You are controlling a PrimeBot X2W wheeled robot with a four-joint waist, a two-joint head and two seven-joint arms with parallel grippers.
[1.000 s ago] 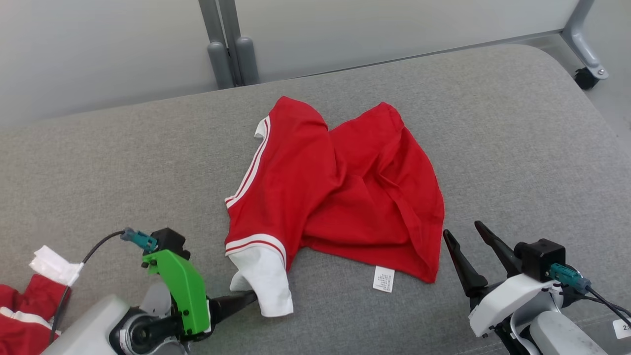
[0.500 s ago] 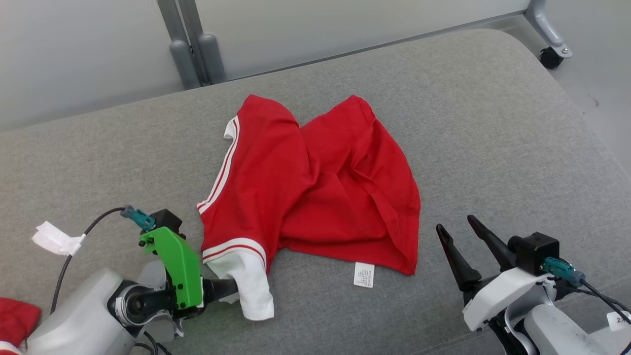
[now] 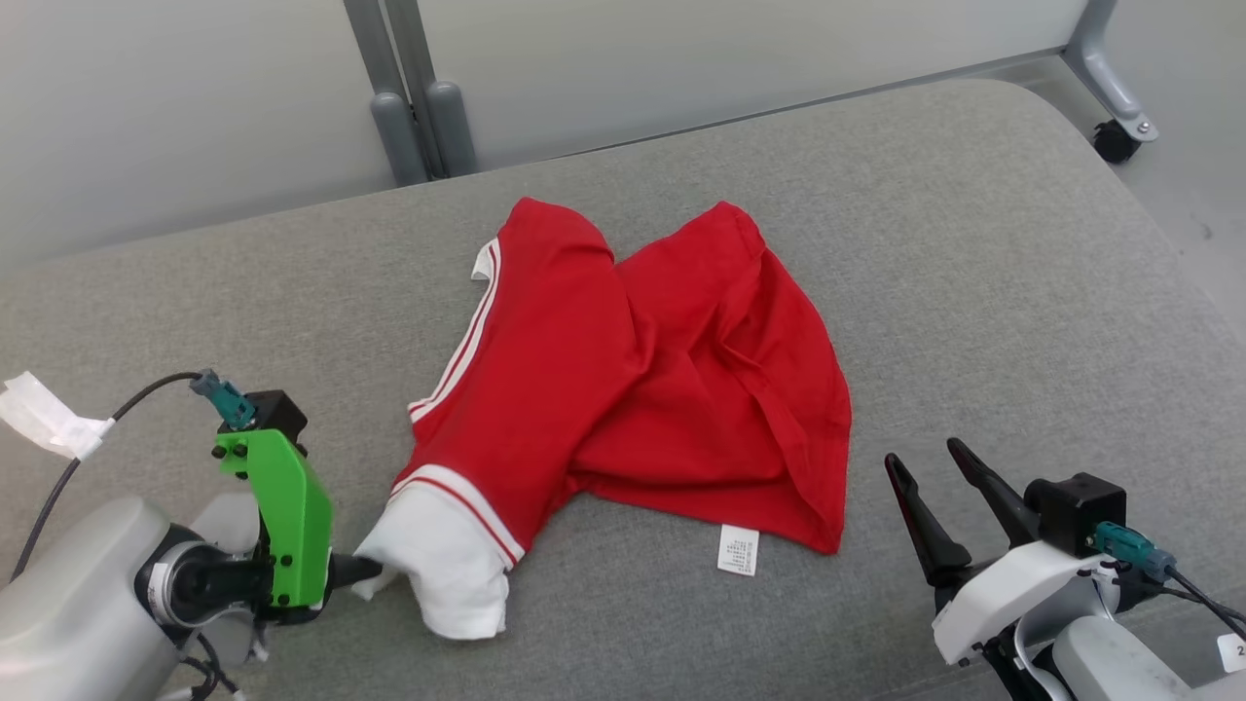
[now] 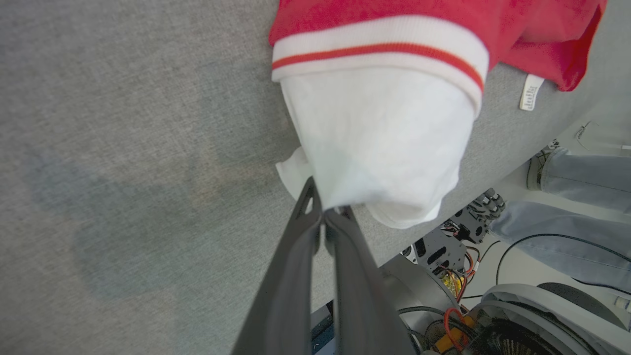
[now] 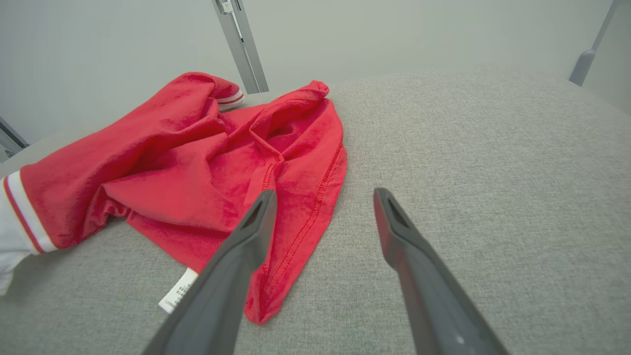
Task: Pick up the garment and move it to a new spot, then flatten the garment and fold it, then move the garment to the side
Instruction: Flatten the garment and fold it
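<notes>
The garment [image 3: 633, 389] is a crumpled red shirt with white, red-striped cuffs, lying mid-way across the grey padded surface [image 3: 973, 243]. Its white sleeve [image 3: 443, 565] points toward the near left. My left gripper [image 3: 370, 574] lies low at that sleeve's end. In the left wrist view my left gripper [image 4: 324, 213] is shut on the white sleeve [image 4: 379, 143], pinching its edge. My right gripper [image 3: 923, 456] stands open just right of the garment's near corner. In the right wrist view my right gripper [image 5: 324, 195] has nothing between its fingers, with the garment [image 5: 197, 172] beyond and to the left.
A white care label [image 3: 737, 550] sticks out of the garment's near hem. Grey frame posts [image 3: 409, 107] and a caster wheel [image 3: 1115, 141] stand behind the surface. A person's legs in jeans [image 4: 581, 177] are beside the near edge. The surface curves off at the right.
My left gripper has shut on the white sleeve and drawn it a little leftward. The head camera has shifted. The right gripper stays open in place.
</notes>
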